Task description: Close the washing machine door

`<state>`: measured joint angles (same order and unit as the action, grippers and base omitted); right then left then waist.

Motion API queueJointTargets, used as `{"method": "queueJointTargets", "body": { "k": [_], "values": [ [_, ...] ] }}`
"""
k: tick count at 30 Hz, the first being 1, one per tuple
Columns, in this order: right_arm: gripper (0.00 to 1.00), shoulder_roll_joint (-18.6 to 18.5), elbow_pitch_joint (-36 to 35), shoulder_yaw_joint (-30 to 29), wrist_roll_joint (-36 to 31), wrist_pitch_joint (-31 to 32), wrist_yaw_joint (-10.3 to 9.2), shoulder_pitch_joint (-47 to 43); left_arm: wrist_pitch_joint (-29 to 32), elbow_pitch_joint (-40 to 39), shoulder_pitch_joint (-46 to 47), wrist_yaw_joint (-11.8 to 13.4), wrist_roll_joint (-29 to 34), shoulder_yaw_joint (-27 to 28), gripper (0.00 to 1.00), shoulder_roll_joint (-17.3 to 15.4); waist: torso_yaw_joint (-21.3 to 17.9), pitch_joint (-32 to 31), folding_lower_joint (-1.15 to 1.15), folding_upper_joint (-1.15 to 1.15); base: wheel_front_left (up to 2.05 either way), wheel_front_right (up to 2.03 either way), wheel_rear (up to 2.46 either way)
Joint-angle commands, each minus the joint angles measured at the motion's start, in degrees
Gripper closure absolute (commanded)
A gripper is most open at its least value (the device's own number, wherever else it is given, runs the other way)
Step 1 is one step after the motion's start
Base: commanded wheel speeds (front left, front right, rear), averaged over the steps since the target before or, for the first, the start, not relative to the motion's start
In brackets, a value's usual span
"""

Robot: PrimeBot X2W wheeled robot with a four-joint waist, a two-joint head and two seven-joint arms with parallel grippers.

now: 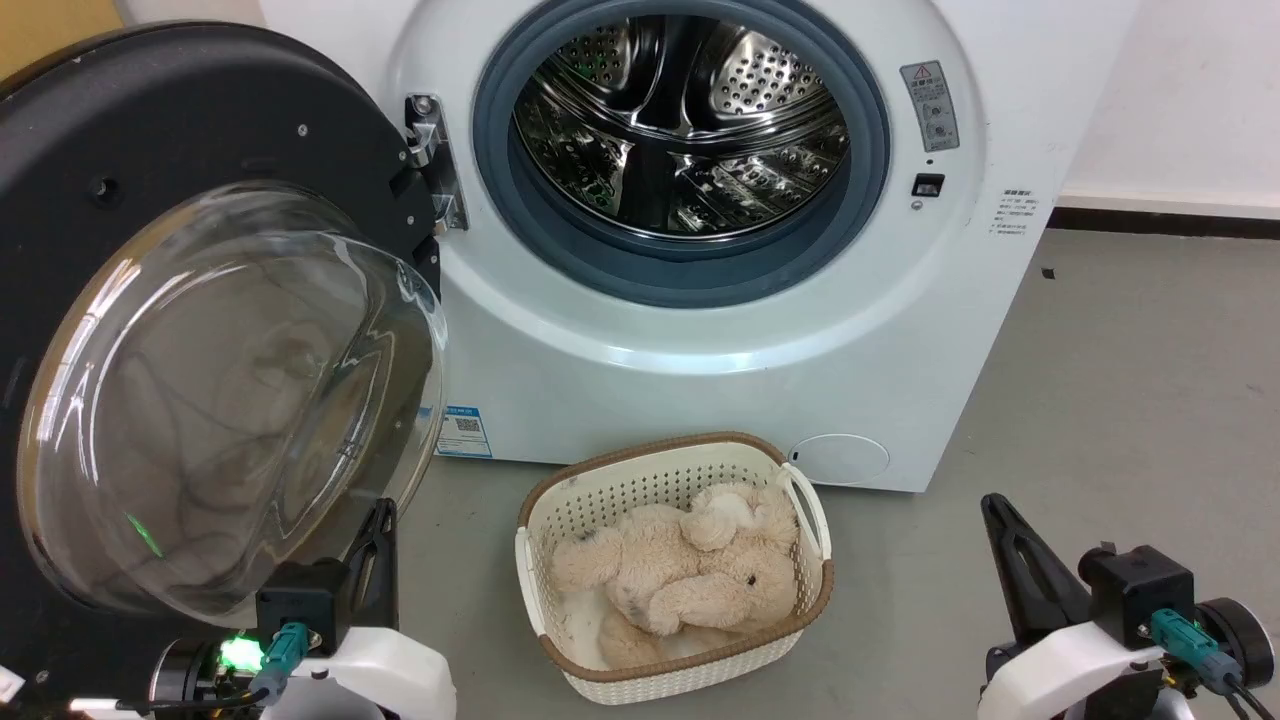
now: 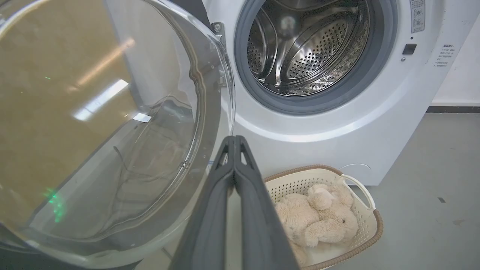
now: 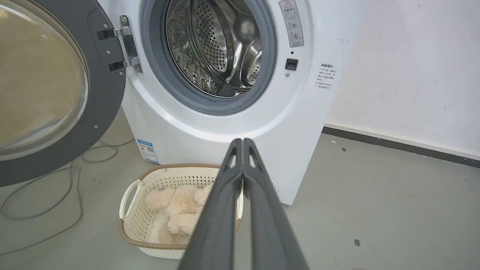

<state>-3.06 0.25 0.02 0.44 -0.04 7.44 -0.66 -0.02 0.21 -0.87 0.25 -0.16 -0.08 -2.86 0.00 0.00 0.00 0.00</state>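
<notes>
We see the washing machine door swung wide open, hinged at the left of the opening, glossy black around a bulging clear glass bowl. The white washing machine stands on the floor, its perforated steel drum exposed within a grey gasket.

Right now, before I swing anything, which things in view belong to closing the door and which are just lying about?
Job: washing machine door, standing open; washing machine; left pincer, shut, near the door's glass.
Lying about: cream laundry basket; beige plush toy inside it; grey cable on the floor.
</notes>
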Motion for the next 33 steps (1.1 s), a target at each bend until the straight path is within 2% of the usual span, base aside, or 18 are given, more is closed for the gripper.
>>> {"method": "queueJointTargets", "body": {
  "k": [1,8,9,33],
  "values": [
    [1.0,0.18,-0.25,-0.02,-0.44,0.04,0.05,0.66,0.02,-0.21,0.87,-0.25,0.16,0.08,1.0,-0.01,0.0,0.0,0.0,0.0,0.0,0.0,0.0],
    [1.0,0.18,-0.25,-0.02,-0.44,0.04,0.05,0.66,0.02,-0.21,0.87,-0.25,0.16,0.08,1.0,-0.01,0.0,0.0,0.0,0.0,0.0,0.0,0.0],
    [0.0,0.0,0.0,-0.02,0.0,-0.01,0.0,0.0,0.0,0.0,0.0,0.0,0.0,0.0,0.0,0.0,0.0,0.0,0.0,0.0,0.0,0.0,0.0],
    [0.0,0.02,-0.52,-1.77,4.91,-2.61,0.01,-0.39,-2.61,-1.84,0.87,2.64,0.42,-1.02,0.0,-0.52,1.19,0.28,0.0,0.0,0.0,0.0,0.0]
  ]
}}
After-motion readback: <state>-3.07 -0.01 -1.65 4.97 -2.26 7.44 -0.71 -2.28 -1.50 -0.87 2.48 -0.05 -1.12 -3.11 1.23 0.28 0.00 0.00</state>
